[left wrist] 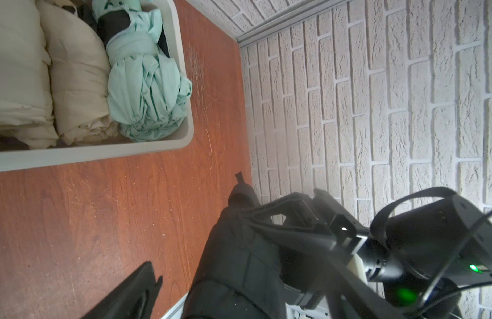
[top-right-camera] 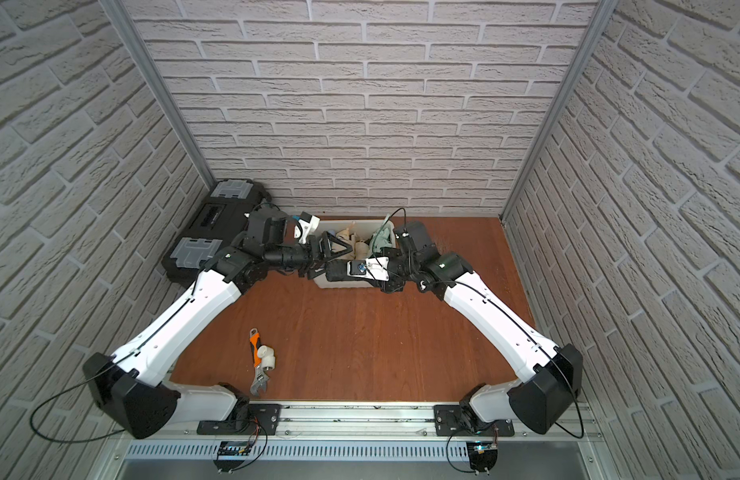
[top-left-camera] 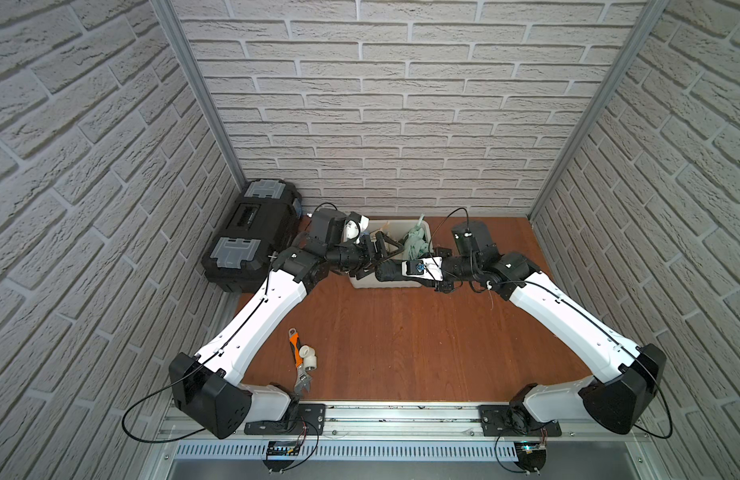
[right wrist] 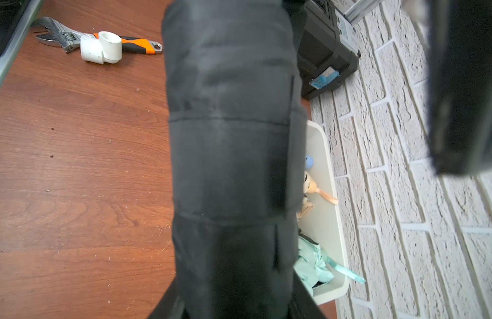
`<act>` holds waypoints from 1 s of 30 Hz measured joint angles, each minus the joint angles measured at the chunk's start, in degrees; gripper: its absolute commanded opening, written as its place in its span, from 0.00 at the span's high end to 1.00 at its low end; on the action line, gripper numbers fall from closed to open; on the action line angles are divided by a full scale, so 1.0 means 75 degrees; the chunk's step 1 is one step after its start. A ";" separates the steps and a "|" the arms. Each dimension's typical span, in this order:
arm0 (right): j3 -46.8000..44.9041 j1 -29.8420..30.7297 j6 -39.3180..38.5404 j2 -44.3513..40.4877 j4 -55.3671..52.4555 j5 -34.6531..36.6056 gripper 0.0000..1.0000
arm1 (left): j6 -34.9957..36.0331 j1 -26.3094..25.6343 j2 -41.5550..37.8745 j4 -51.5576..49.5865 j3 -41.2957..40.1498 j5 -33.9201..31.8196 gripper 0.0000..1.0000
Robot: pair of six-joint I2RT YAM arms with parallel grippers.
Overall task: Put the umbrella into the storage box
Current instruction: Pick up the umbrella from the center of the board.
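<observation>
- R hand [right wrist: 235, 287]: clamped on the black folded umbrella [top-left-camera: 391, 272], gripping its sleeve on two sides. Umbrella is held roughly level, off the bench [top-left-camera: 401, 345].
- In both top views the umbrella lies across the near rim of the storage box [top-left-camera: 366, 283], not inside it; contact w/ rim can't be told.
- L hand [top-left-camera: 376, 259]: jaws apart, at the umbrella's free end; visible finger [left wrist: 128, 290] clear of the fabric.
- Box contents: mint-green fabric bundle [left wrist: 145, 91], beige bundles [left wrist: 79, 77].
- Black toolbox [top-left-camera: 251, 232] beside box on L side. Wrench [top-left-camera: 298, 357] w/ white pipe fitting [top-left-camera: 309, 358] against it, near bench's front L edge.
</observation>
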 measured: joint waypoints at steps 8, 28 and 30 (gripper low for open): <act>0.0085 0.0076 -0.0242 0.0268 0.0338 0.0020 0.84 | -0.0420 0.0012 -0.0026 0.0466 -0.0667 0.0510 0.25; 0.0297 0.0181 0.0338 0.0586 0.1381 0.0629 0.22 | -0.1737 0.0268 -0.0201 0.2232 -0.1113 0.0606 0.67; 0.0291 0.0195 0.0723 0.0557 0.1416 0.0787 0.17 | -0.1734 0.0274 -0.0195 0.2387 -0.1087 0.0428 0.68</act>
